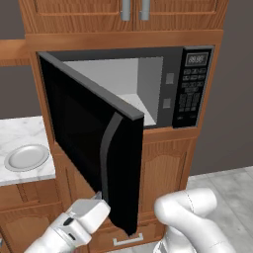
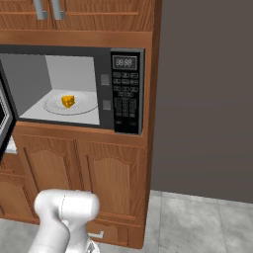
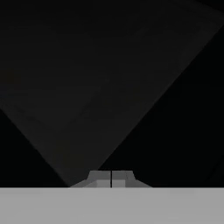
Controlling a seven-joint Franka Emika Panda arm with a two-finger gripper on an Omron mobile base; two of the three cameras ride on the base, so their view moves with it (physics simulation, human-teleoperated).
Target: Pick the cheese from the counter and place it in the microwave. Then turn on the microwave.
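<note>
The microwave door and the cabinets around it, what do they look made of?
The microwave door looks like glossy dark glass in a black frame, probably plastic or metal. The cabinets look like varnished brown wood: visible grain and raised arched panels.

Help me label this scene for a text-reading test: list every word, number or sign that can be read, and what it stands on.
"88:88" as best it reads, blurred: small display at the top of the microwave button panel.
Button panel keys: markings too small and blurred to read.
Cheese, plate, counter, wooden cabinets: no text.
</note>
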